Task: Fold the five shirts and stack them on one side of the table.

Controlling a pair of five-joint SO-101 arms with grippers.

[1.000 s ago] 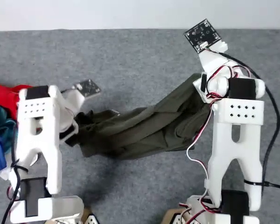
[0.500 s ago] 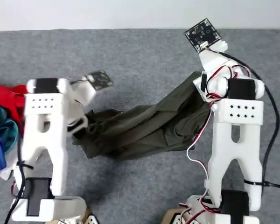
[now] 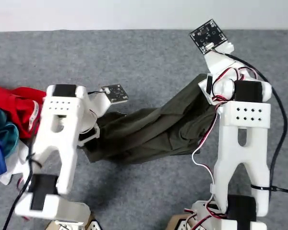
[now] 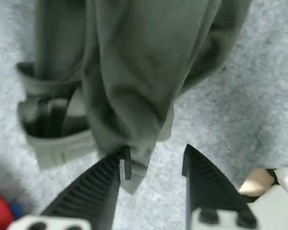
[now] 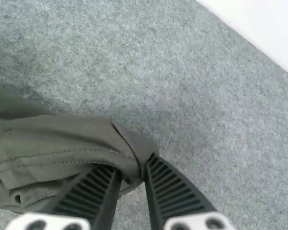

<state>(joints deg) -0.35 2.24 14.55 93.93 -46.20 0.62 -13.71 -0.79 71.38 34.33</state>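
Where the table (image 3: 134, 62) runs out past the outer side of the left arm (image 3: 53, 153), a loose heap of shirts (image 3: 7, 127) lies bunched. Red is farthest from the arm bases, teal comes below it, then blue, with a scrap of white at the near edge.

Just inward of that heap, the left gripper (image 4: 153, 152) hangs over one end of the olive-green shirt (image 3: 149, 132). Its two black ribbed fingers (image 4: 103, 187) are spread apart. A pale hem corner of the cloth brushes the inner face of one finger, and the rest of the gap looks down on the grey felt-like tabletop.

From overhead the shirt is a long, rumpled band slung between the two arms. It is broad and crumpled at the right arm's end and narrows toward the left gripper. The left wrist camera adds what the arm hides from above: a paler band of cloth folded back beside the gripper, collar or cuff I can't tell, and deep lengthwise folds running away from the fingertips.

At the other end, the right gripper (image 5: 132, 170) has its fingers closed on a folded edge of the same shirt, and a stitched hem shows just behind the pinch. Beyond its tips lie open grey table and then a white strip (image 5: 259, 28).
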